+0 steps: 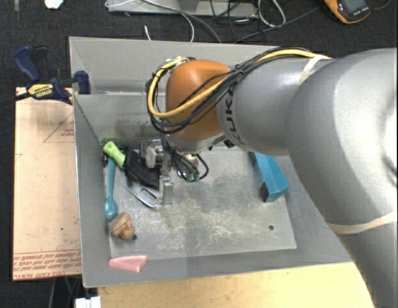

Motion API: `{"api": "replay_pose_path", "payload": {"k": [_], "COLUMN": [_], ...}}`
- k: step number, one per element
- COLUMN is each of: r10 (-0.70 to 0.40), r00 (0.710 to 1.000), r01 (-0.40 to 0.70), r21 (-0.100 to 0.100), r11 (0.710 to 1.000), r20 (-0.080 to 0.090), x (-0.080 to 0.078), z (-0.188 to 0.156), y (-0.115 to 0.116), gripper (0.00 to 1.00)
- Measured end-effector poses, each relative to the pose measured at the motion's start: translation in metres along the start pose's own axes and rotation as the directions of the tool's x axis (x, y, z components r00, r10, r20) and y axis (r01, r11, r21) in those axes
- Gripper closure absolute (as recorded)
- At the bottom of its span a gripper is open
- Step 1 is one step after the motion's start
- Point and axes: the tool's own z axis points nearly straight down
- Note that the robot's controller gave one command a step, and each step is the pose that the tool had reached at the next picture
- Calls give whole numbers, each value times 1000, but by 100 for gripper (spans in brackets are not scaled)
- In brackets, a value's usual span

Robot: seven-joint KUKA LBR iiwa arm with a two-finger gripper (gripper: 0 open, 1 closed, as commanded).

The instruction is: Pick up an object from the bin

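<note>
**Gripper low over black piece, left half of bin**

Left wall: a teal tool with a rounded head [110, 194] lies along the slope. Below it are a brown lump [123, 226] and a pink wedge [128, 262], apart from each other. Just beside a separate green piece lies a black piece with a metal loop [138, 175]. The gripper [162, 179] sits low at that piece's right edge, under the orange wrist cover [192, 101]. Released or clenched: cannot tell.

Judgement: close on the black body, not the thin loop, then lift straight so the tool is not dragged.

The bin floor [212, 223] is scuffed bare metal, likely slick. There is little room leftward and open floor rightward as far as the blue block [271, 179].
</note>
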Motion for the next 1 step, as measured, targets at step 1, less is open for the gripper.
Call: {"api": "replay_pose_path", "payload": {"k": [1], "r10": [-343], "r00": [939], "r01": [343], "r21": [0], "r11": [939], "r20": [0], "x": [-29], "z": [13], "y": [-2], "gripper": [0]}}
